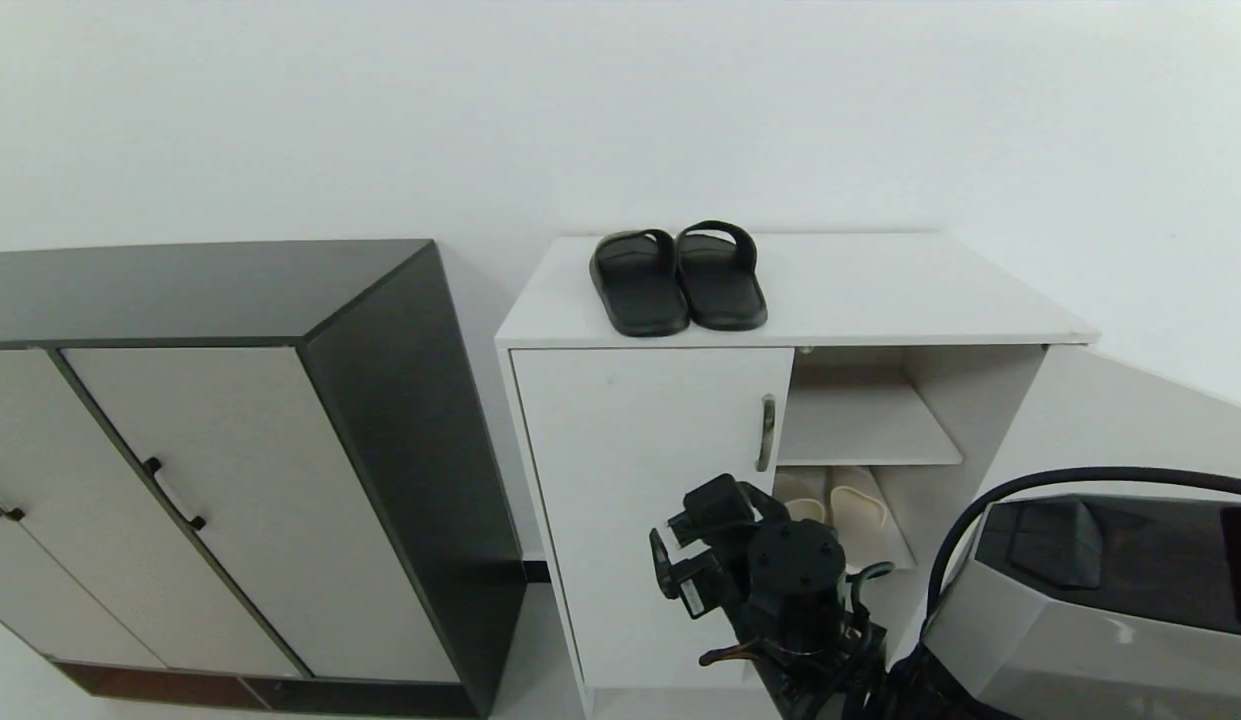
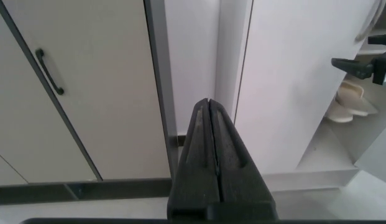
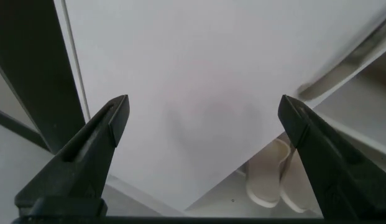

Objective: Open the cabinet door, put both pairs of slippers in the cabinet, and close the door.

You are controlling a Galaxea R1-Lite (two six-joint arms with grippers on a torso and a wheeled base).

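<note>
A pair of black slippers (image 1: pixel 678 277) lies on top of the white cabinet (image 1: pixel 880 290). The cabinet's left door (image 1: pixel 640 500) is closed, its handle (image 1: pixel 767 432) at the inner edge. The right compartment stands open, and a cream pair of slippers (image 1: pixel 840 500) rests on its lower shelf, toes inward. My right gripper (image 1: pixel 685 545) is open, low in front of the closed door and just left of the handle; the door panel (image 3: pixel 199 93) spans its fingers, with the cream slippers (image 3: pixel 273 180) beyond. My left gripper (image 2: pixel 209 106) is shut on nothing, low before the gap between the two cabinets.
A dark cabinet (image 1: pixel 280 300) with pale doors and black handles (image 1: pixel 175 493) stands close to the left of the white one, a narrow gap between them. An upper shelf (image 1: pixel 860 420) divides the open compartment. A white wall is behind.
</note>
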